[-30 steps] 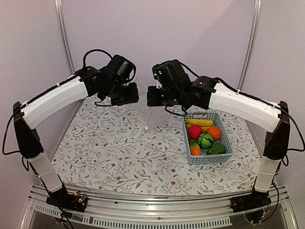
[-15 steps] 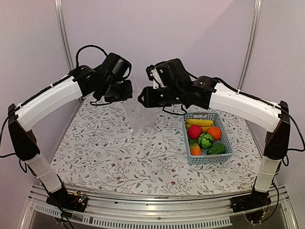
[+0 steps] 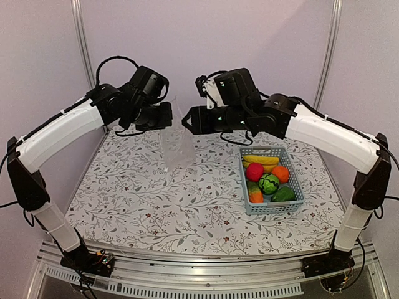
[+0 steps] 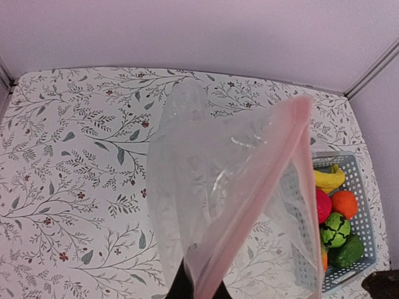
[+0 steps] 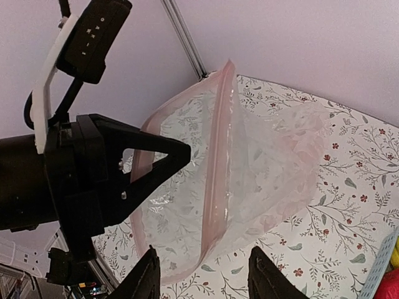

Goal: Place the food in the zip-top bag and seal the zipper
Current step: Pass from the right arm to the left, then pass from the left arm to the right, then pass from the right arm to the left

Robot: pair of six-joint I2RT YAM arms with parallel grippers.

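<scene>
The clear zip-top bag [image 3: 176,146] hangs in the air between my two grippers, above the table. My left gripper [image 3: 169,120] is shut on its pink zipper [image 4: 262,187] edge, as the left wrist view [image 4: 199,288] shows. My right gripper [image 3: 186,119] is open; in the right wrist view [image 5: 203,250] the bag's zipper strip [image 5: 218,168] runs down between the spread fingers without being pinched. The bag [image 5: 262,162] holds nothing. The food lies in the blue basket [image 3: 294,180]: a yellow banana [image 3: 262,160], a red piece [image 3: 254,172], an orange piece [image 3: 280,174] and a green ball [image 3: 269,183].
The basket also shows at the right edge of the left wrist view [image 4: 365,205]. The floral tablecloth [image 3: 156,199] covers the table. Pale walls and two metal posts [image 3: 84,56] close off the back.
Both grippers have risen and shifted left with the bag. The bag's lower end, which already hung above the table a second ago, now hangs straighter.
</scene>
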